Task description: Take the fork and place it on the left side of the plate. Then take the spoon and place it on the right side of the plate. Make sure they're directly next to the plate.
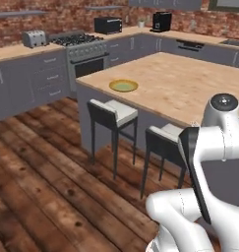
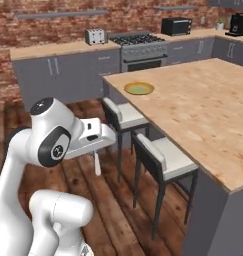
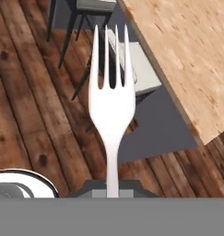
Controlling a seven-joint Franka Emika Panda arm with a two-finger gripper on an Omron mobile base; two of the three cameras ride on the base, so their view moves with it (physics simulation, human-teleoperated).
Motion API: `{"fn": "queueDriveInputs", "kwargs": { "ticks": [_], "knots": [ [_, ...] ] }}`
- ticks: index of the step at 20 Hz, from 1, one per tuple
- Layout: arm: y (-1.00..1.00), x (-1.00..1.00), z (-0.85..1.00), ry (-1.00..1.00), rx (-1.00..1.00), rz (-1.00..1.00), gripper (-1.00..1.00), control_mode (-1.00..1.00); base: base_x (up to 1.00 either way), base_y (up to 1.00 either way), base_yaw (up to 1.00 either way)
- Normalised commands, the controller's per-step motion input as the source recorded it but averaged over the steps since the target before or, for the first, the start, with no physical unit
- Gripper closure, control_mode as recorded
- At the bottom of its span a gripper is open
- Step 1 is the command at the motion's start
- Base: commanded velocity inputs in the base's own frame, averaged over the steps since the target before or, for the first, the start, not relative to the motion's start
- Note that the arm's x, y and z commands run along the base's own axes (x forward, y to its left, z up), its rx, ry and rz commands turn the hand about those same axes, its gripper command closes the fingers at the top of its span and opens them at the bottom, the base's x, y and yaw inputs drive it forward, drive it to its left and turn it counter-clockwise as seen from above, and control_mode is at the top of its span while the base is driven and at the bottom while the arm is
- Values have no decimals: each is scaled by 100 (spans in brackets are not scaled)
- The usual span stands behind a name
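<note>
- Here, in the left base view, the plate (image 1: pixel 123 85) lies flat near the left corner of the island worktop (image 1: pixel 190 83), with bare wood all round it.
- Two stools (image 1: pixel 112 114) stand on the wooden floor (image 1: pixel 37 182) against the near side of the island, below the plate's corner.
- The white arm rises at the lower right, in front of the island's near edge.
- Along the back wall run grey cabinets with a stove (image 1: pixel 84 49), a toaster (image 1: pixel 34 38) to its left and a dark microwave (image 1: pixel 108 24) to its right.
- In the right base view, the plate (image 2: pixel 139 88) sits near the island's far left corner, well apart from the arm.
- The gripper (image 2: pixel 97 156) hangs over the floor, left of the stools, and is closed on the fork (image 2: pixel 97 164), which points straight down as a pale sliver.
- In the hand view, the fork (image 3: pixel 112 106) stands upright from the gripper (image 3: pixel 112 186), handle clamped between the closed fingertips, tines away from the camera.
- Behind it lie the floor boards, a stool seat and the island's corner.
</note>
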Motion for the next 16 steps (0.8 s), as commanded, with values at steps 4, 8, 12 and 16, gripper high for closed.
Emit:
{"fn": "queueDriveInputs", "kwargs": {
  "ticks": [4,8,12,16],
  "knots": [
    [0,0,0,0,0,0,100,100,44,73,-49],
    [0,0,0,0,0,0,100,100,52,75,-48],
    [0,0,0,0,0,0,100,100,54,81,-45],
    [0,0,0,0,0,0,100,100,52,88,-42]
  ]
}}
